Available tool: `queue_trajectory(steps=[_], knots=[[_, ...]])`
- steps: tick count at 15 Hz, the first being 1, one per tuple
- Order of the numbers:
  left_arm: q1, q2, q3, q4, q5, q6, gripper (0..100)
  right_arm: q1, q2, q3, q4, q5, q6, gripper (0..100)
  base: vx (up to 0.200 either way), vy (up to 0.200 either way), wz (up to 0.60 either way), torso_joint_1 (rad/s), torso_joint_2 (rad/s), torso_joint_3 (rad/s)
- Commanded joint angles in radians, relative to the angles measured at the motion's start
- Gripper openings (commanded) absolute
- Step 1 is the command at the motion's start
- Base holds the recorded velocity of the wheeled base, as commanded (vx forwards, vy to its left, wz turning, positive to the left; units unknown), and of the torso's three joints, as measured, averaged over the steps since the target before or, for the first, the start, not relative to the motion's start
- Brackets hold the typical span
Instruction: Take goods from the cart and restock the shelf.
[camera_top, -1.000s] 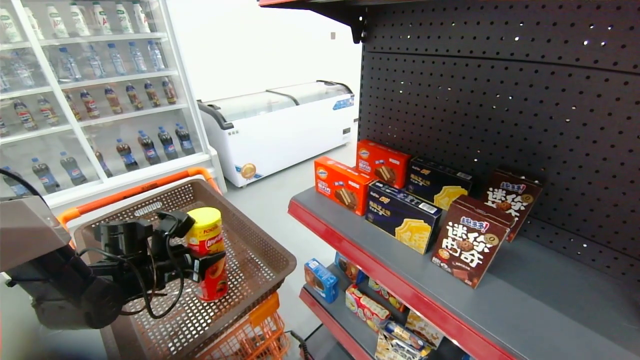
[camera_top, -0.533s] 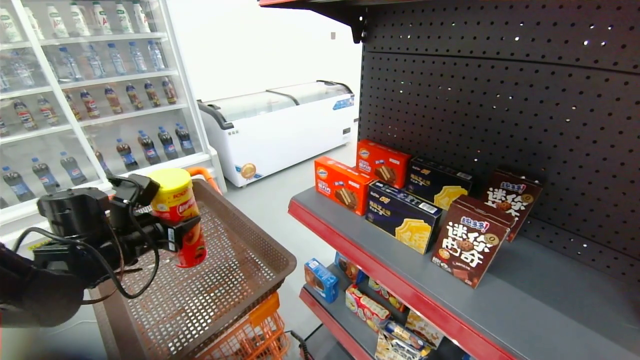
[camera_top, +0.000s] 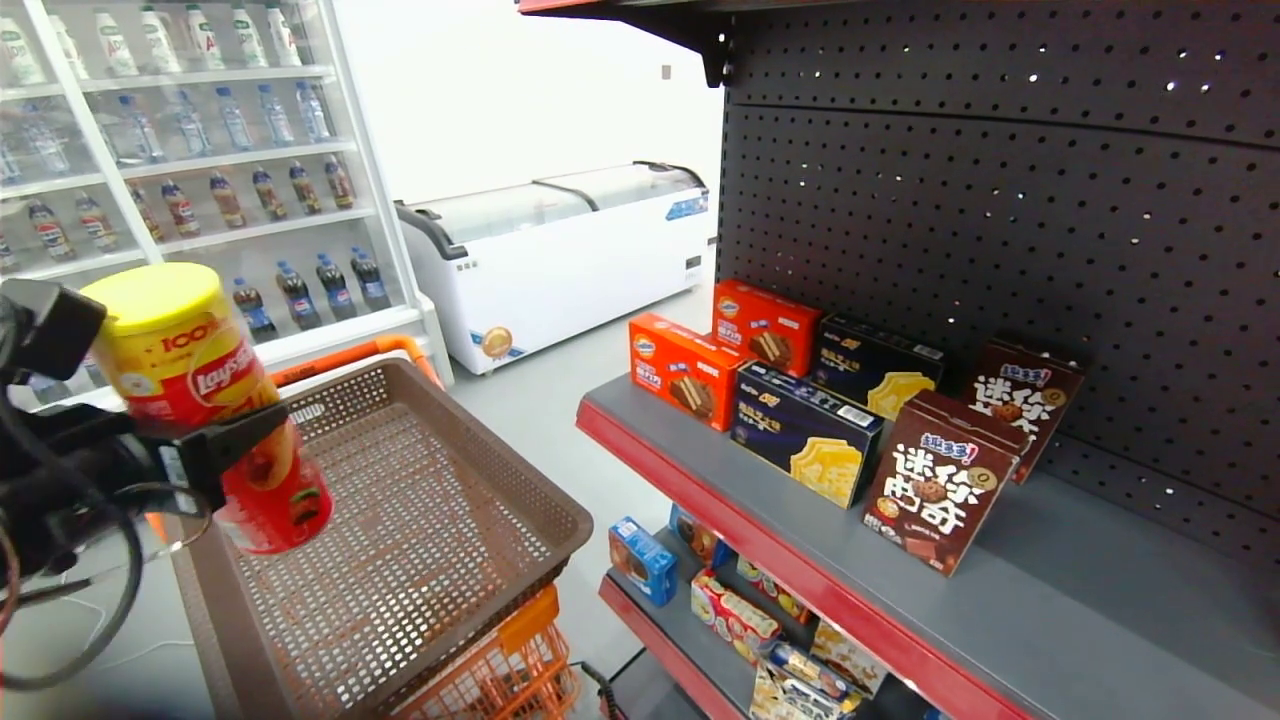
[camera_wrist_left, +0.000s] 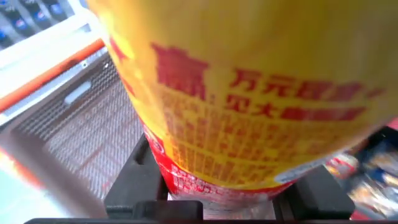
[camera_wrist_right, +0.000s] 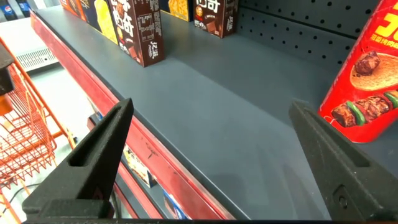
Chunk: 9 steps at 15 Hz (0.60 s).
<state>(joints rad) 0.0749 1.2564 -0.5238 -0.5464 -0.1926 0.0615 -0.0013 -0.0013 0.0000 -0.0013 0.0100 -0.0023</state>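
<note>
A red chips can (camera_top: 200, 400) with a yellow lid hangs tilted above the left side of the brown cart basket (camera_top: 520, 490), with my left gripper (camera_top: 150, 390) shut on its middle. In the left wrist view the can (camera_wrist_left: 249, 106) sits close between the black fingers (camera_wrist_left: 134, 186). My right gripper (camera_wrist_right: 211, 162) stands open over the front of the grey shelf (camera_wrist_right: 205, 93), nothing between its fingers. Another red chips can (camera_wrist_right: 367, 87) stands upright on that shelf by the pegboard.
Orange boxes (camera_top: 685, 370), dark blue boxes (camera_top: 805, 430) and brown boxes (camera_top: 940, 480) line the shelf board (camera_top: 1050, 600); bare room lies to their right. Snack packs (camera_top: 735, 615) fill the lower shelf. A drinks fridge (camera_top: 200, 180) and a chest freezer (camera_top: 560, 250) stand behind the cart.
My left gripper has lifted the chips can up out of the basket and carried it to the left, closer to the head camera.
</note>
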Motion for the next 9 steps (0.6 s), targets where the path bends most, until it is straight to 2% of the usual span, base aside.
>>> queue_trajectory(steps=[1, 2, 3, 4, 9], knots=[[-0.035, -0.403, 0.033, 0.301, 0.038, -0.006, 0, 0.0, 0.001, 0.0, 0.0, 0.001, -0.001, 100, 0.0, 0.0, 0.0, 0.0, 0.0, 0.0], [-0.037, -0.494, 0.056, 0.385, 0.071, -0.006, 0, 0.0, 0.001, 0.0, 0.0, 0.001, -0.001, 100, 0.0, 0.0, 0.0, 0.0, 0.0, 0.0], [-0.038, -0.509, 0.061, 0.396, 0.074, -0.006, 0, 0.0, 0.001, 0.0, 0.0, 0.001, -0.001, 100, 0.0, 0.0, 0.0, 0.0, 0.0, 0.0], [-0.038, -0.666, 0.131, 0.456, 0.082, 0.0, 0, 0.0, 0.001, 0.0, 0.0, 0.001, -0.001, 100, 0.0, 0.0, 0.0, 0.0, 0.0, 0.0], [-0.038, -0.819, 0.146, 0.459, 0.073, 0.001, 0, 0.0, 0.001, 0.0, 0.0, 0.001, -0.001, 100, 0.0, 0.0, 0.0, 0.0, 0.0, 0.0]])
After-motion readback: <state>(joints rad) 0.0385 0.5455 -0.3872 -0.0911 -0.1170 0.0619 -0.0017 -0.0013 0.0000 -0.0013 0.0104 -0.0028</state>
